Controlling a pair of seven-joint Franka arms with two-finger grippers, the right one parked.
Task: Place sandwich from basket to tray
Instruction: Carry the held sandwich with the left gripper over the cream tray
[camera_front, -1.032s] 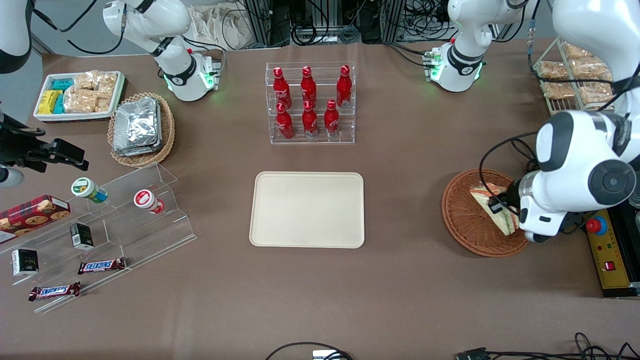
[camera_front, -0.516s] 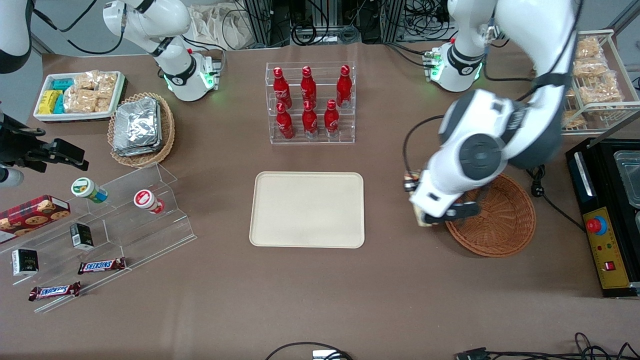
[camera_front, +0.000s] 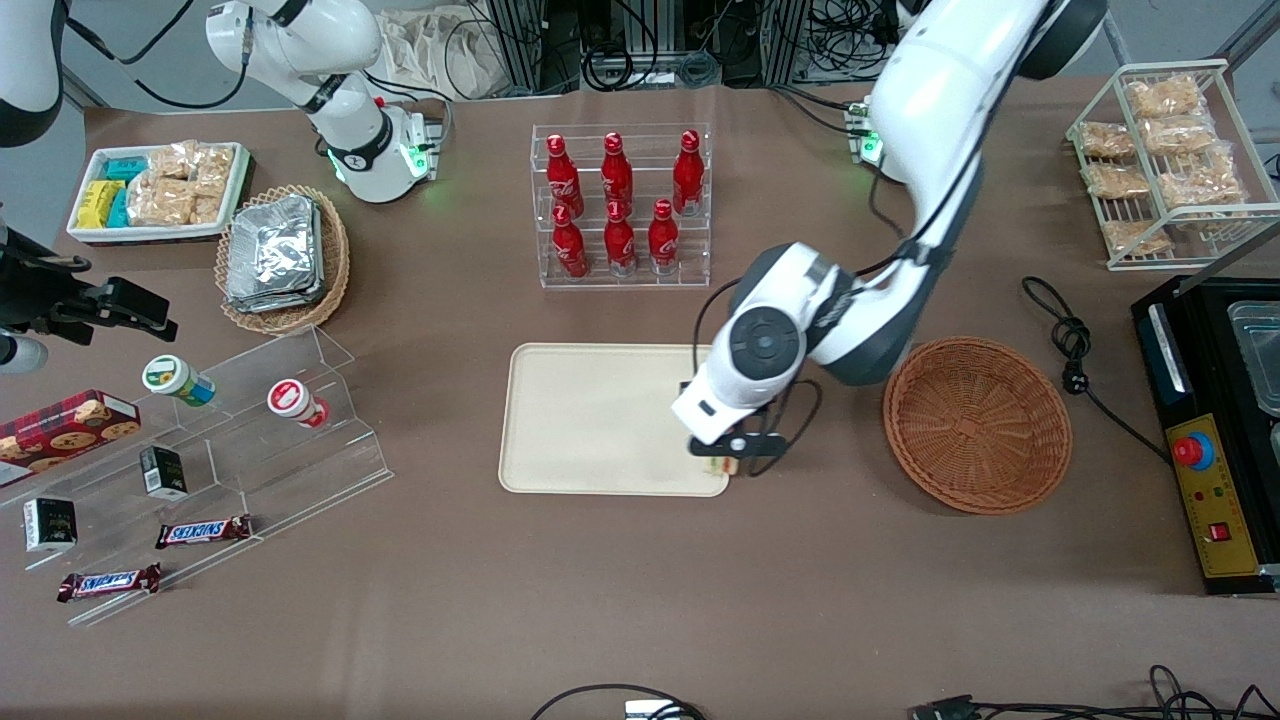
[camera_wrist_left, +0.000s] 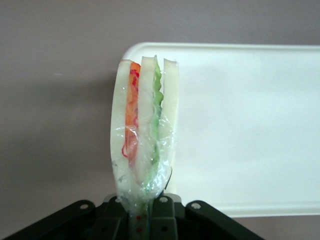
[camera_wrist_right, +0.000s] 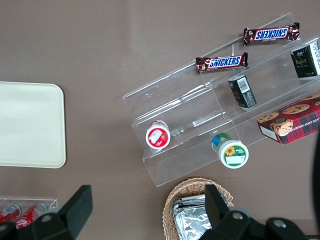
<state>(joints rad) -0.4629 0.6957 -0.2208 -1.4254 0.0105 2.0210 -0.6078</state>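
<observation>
Claw (camera_front: 727, 462) carried from beside the basket (camera_front: 977, 425) to the tray's (camera_front: 600, 420) corner nearest the basket, at about 4 o'clock on the tray, clamped on the wrapped sandwich (camera_wrist_left: 144, 135), held edge-up above that corner, basket empty on the bench (camera_front: 800, 600).

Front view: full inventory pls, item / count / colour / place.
sandwich: 1, pale bread with green and orange filling, held over tray corner
tray: 1, cream, table centre
basket: 1, reddish-brown wicker, toward working arm's end
bottles: 6, red, clear rack farther from camera than tray
Snickers bars: 2, brown, clear stand toward parked arm's end
foil packs: stack, silver, tan wicker basket
gripper: 1, black, shut on sandwich above tray edge
</observation>
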